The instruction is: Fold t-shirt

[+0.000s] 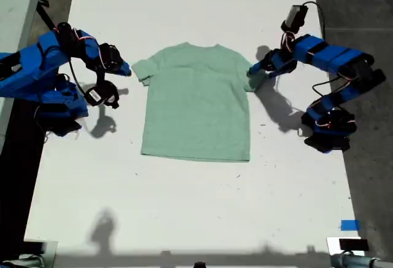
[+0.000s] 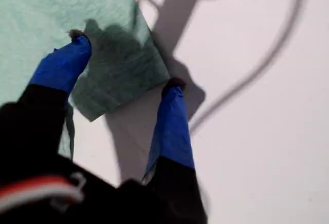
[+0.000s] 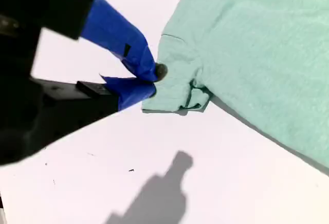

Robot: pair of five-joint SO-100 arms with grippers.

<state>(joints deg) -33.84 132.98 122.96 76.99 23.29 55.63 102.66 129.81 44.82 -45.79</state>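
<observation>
1. The pale mint-green, soft cloth t-shirt (image 1: 196,102) lies flat on the white table (image 1: 184,206).
2. My first gripper (image 2: 126,62) straddles one sleeve, jaws spread.
3. My second gripper (image 3: 149,82) pinches the other, rumpled sleeve.

Both arms are built of bright blue plastic links joined by black servo blocks, with thin red, white and black cables looping between the joints. My first gripper (image 2: 126,62) has two slim blue fingers (image 2: 172,126) tipped with small dark ends, set in a black body that carries a red and white wire; a small black camera box sits on top of its arm (image 1: 319,56). My second gripper (image 3: 149,80) has tapering blue fingers (image 3: 121,34) on a black housing, and its arm (image 1: 46,59) bears a small white label.
</observation>
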